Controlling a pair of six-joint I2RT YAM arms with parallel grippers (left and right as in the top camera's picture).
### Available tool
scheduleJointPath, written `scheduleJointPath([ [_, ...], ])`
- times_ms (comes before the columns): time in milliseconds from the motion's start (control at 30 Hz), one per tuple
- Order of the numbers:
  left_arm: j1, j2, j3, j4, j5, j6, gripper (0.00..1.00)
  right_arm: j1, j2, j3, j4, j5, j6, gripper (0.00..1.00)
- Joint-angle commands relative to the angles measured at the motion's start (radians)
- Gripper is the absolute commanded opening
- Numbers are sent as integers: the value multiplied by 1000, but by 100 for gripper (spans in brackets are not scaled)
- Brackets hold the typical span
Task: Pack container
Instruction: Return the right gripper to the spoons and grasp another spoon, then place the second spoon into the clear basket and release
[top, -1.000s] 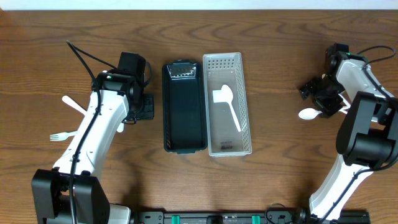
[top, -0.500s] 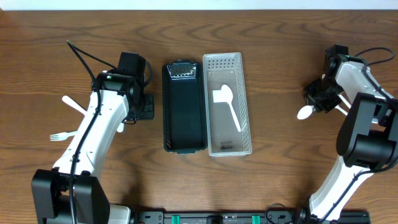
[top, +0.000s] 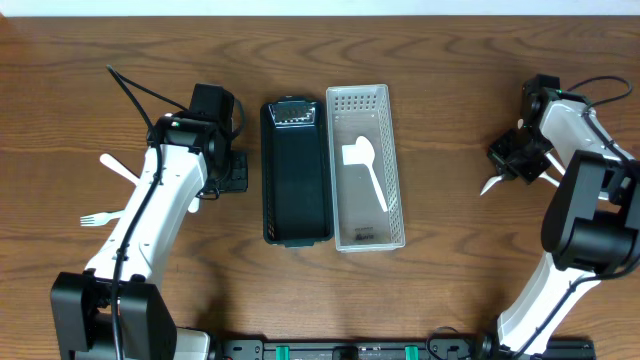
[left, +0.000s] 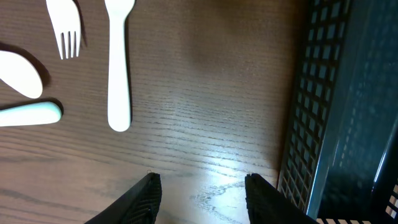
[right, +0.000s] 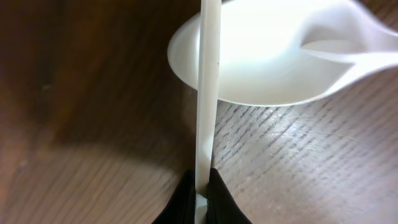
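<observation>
The clear perforated container (top: 398, 150) lies mid-table with one white spoon (top: 364, 166) inside it. A black container (top: 296, 175) lies against its left side. At the far right my right gripper (top: 508, 162) (right: 202, 182) is shut on a thin white utensil (right: 208, 87) seen edge-on; its tip (top: 488, 185) pokes out to the left. Another white spoon (right: 261, 59) lies on the wood just beyond it. My left gripper (top: 230, 172) (left: 202, 193) hangs open over bare wood, left of the black container's mesh wall (left: 308, 112).
Loose white cutlery lies left of the left arm: a fork (left: 67, 28), a long handle (left: 118, 68) and two more pieces (left: 20, 73) (left: 31, 114). From overhead, a fork (top: 98, 218) and another piece (top: 116, 167) show there.
The right gripper has shut on the white utensil, which earlier lay flat on the table and now stands on edge. The left arm has not moved.
</observation>
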Motion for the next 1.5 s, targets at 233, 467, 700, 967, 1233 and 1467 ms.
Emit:
scheduleJointPath([
  [233,-3,8,-2,-4,-5,5,47,166,-373,191,31,-48,-306,1],
  [467,-3,8,-2,1,-5,5,47,436,-432,260,11,-5,-409,1],
  [700,-3,8,-2,4,-5,5,47,594,-294,257,-32,-27,-344,1],
  [967,-3,8,-2,3,-5,5,47,719,-87,257,-35,-33,-248,1],
  [1233,-3,8,-2,2,-5,5,47,749,61,257,-49,-89,-236,10],
  [1467,-3,8,-2,2,-5,6,47,721,47,260,-58,-92,-294,50],
])
